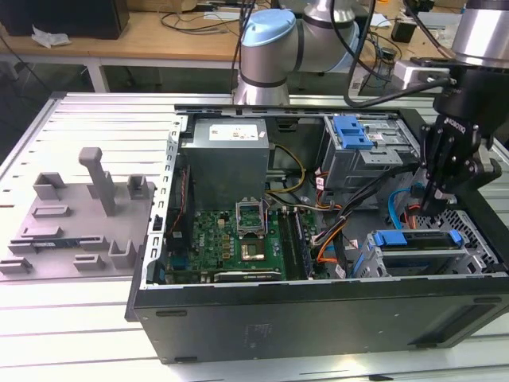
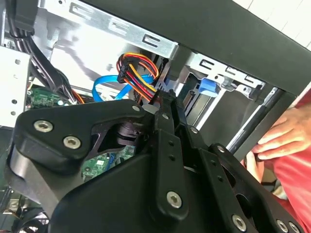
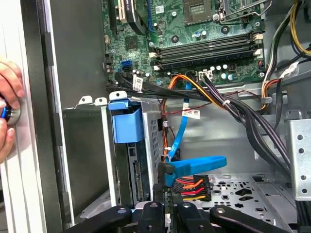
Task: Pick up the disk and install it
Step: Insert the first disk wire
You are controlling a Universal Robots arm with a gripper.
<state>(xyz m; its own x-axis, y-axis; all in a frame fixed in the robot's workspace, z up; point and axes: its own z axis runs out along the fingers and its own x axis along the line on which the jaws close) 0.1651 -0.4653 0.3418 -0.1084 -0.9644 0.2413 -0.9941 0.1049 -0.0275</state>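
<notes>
Exterior view: the arm reaches over the open computer case (image 1: 318, 322) from behind. Its wrist is upright at the exterior view's right and the gripper (image 1: 431, 208) points straight down into the case's front corner. The fingertips are drawn tightly together. Whether they pinch anything cannot be told.

The disk (image 1: 416, 239), with its blue carrier bracket, sits in the metal drive cage (image 1: 359, 263) just below the gripper and slightly toward the exterior view's left. It stands on edge and is apart from the fingertips.

In the first wrist view the gripper (image 3: 167, 204) hangs just beside a blue data cable (image 3: 194, 167) and a cluster of red and orange power wires (image 3: 192, 187). The disk's blue bracket tab (image 3: 127, 124) stands in the cage nearby. A person's hand (image 3: 7, 92) is beyond the case's outer edge.

In the second wrist view the closed fingers (image 2: 167, 109) point toward those coloured wires (image 2: 138, 68). The motherboard (image 1: 238, 231) lies well apart.
</notes>
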